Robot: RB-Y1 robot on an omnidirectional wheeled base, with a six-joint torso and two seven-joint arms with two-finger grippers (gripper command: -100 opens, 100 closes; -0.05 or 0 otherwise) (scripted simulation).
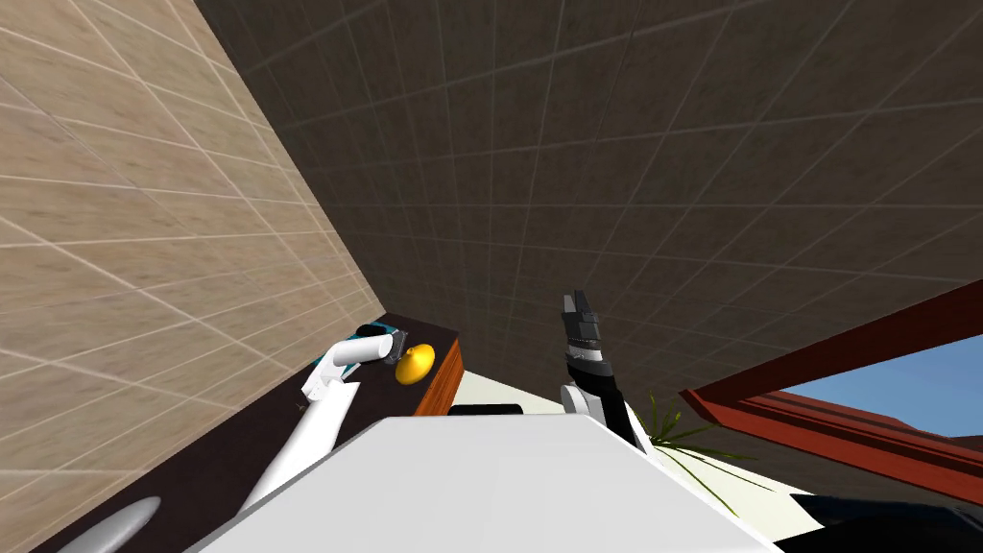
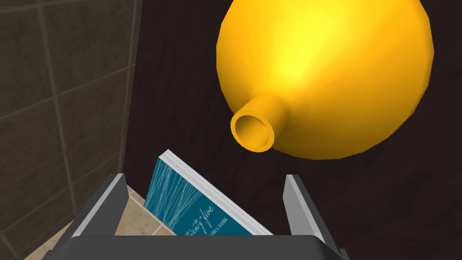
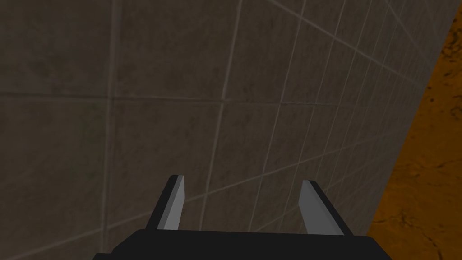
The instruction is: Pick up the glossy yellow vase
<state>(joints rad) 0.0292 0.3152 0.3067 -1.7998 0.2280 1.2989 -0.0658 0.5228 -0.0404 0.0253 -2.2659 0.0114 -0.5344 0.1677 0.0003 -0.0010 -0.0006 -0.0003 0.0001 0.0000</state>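
Observation:
A glossy yellow vase (image 1: 415,365) with a round body and a short narrow neck stands on a dark countertop (image 1: 240,432). In the left wrist view the vase (image 2: 334,67) looms large just ahead of my left gripper (image 2: 205,203), its neck mouth pointing back toward the fingers. The left gripper (image 1: 395,344) is open, apart from the vase, with nothing held. A teal book (image 2: 189,207) lies between the fingers' line and the wall. My right gripper (image 1: 577,305) is raised to the right of the counter, open (image 3: 243,203) and empty.
The counter has an orange-brown end panel (image 1: 451,379) and runs along a beige tiled wall (image 1: 144,240). A dark tiled wall (image 1: 624,173) rises behind. A green plant (image 1: 672,432) and a red-framed window (image 1: 845,384) are at the right. A grey rounded object (image 1: 110,528) lies on the counter's near end.

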